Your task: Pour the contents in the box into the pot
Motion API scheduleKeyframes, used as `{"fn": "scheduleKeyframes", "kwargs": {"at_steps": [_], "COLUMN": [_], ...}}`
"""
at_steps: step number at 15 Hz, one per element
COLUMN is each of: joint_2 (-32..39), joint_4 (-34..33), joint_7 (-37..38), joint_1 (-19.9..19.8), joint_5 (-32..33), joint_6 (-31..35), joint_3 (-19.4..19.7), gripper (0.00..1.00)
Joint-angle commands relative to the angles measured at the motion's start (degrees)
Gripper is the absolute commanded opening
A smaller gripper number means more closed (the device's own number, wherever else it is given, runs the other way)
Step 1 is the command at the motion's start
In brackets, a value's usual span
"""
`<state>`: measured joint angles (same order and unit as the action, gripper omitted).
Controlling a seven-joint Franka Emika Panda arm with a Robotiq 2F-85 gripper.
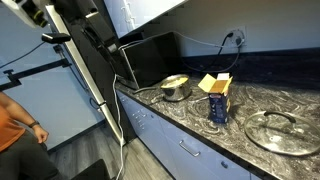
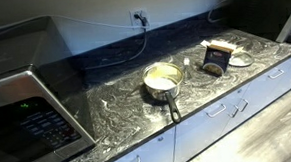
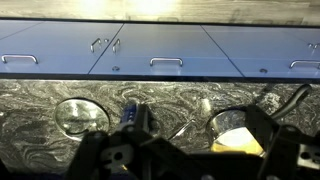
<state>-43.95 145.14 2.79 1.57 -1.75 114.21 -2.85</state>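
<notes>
1. Gripper [image 3: 190, 160], wrist view: jaws apparently spread wide with nothing between them, though the dim picture makes this probable rather than sure. High above the countertop [image 3: 40, 100], touching nothing.
2. Box [image 3: 133, 119]: upright, below and ahead of the hand, toward the finger nearer the glass lid [image 3: 82, 115]. Yellow top flaps [image 1: 213, 83] standing open.
3. Pot [image 3: 236, 134]: below the opposite finger, mouth up, near the box but apart from it.
4. Step in hand, by judgement: reach and grasp the box. Descend with jaws wide, centre over the carton, close at mid-height under the flaps.
5. Squeeze lightly, since thin card probably buckles. Hold upright until above the pot's mouth, then tip slowly.
6. Pass wide of the lid when carrying the box across.
</notes>
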Motion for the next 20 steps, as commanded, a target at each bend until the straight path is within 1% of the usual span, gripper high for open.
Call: {"fn": "scheduleKeyframes", "kwargs": {"at_steps": [1, 3, 7, 9, 13, 16, 17, 20], "joint_2": [2.40, 6.42, 15.37, 19.90, 26.68, 29.94, 28.09, 29.34], "joint_4": [-1.51, -3.28, -5.49, -6.52, -6.77, -5.66, -5.23, -5.24], "joint_7": [3.49, 7.77, 13.03, 14.74, 18.42, 20.71, 18.29, 17.97], "joint_1": [-1.13, -2.94, -5.47, -5.98, -6.57, -6.86, -6.76, -6.75], "joint_5": [-1.89, -3.45, -6.55, -9.54, -16.20, -21.75, -18.97, -19.23], "joint_6": [0.33, 0.72, 2.19, 2.52, 2.42, 2.13, 2.34, 2.34], "joint_3": [0.60, 1.21, 2.76, 3.85, 5.44, 6.64, 6.06, 6.26], "gripper": [1.00, 1.00, 1.00, 1.00, 1.00, 1.00, 1.00, 1.00]}}
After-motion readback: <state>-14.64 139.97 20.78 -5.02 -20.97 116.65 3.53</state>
